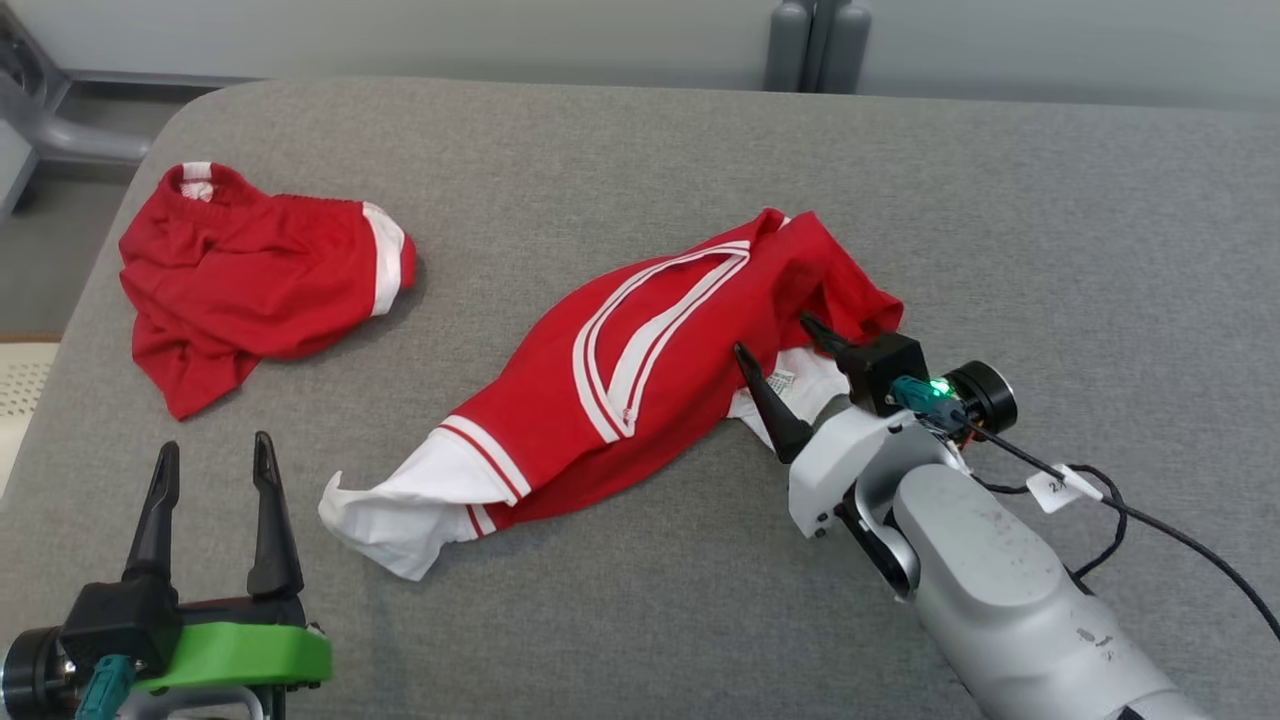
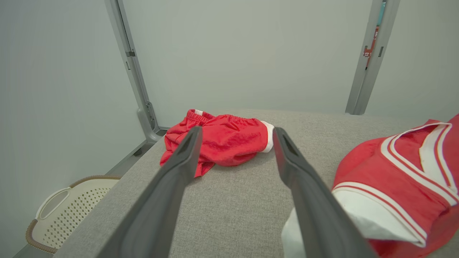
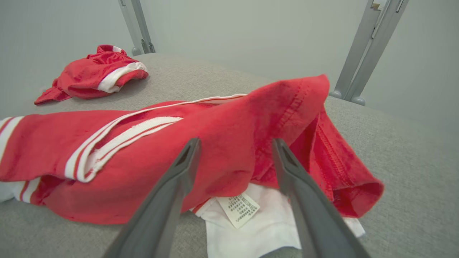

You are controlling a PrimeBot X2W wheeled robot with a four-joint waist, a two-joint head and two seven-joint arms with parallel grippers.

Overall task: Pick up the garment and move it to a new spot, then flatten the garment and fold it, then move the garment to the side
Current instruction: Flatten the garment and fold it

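A crumpled red garment with white stripes and white trim lies across the middle of the grey table; its red body and white care label fill the right wrist view, and one end reaches the left wrist view. My right gripper is open at the garment's right end, fingers close against the cloth, holding nothing. My left gripper is open at the lower left, clear of the cloth, its fingers framing the far red shorts.
Crumpled red shorts with white trim lie at the table's back left, also as shorts and shorts. A perforated cream basket stands on the floor left of the table. Grey posts rise behind the far edge.
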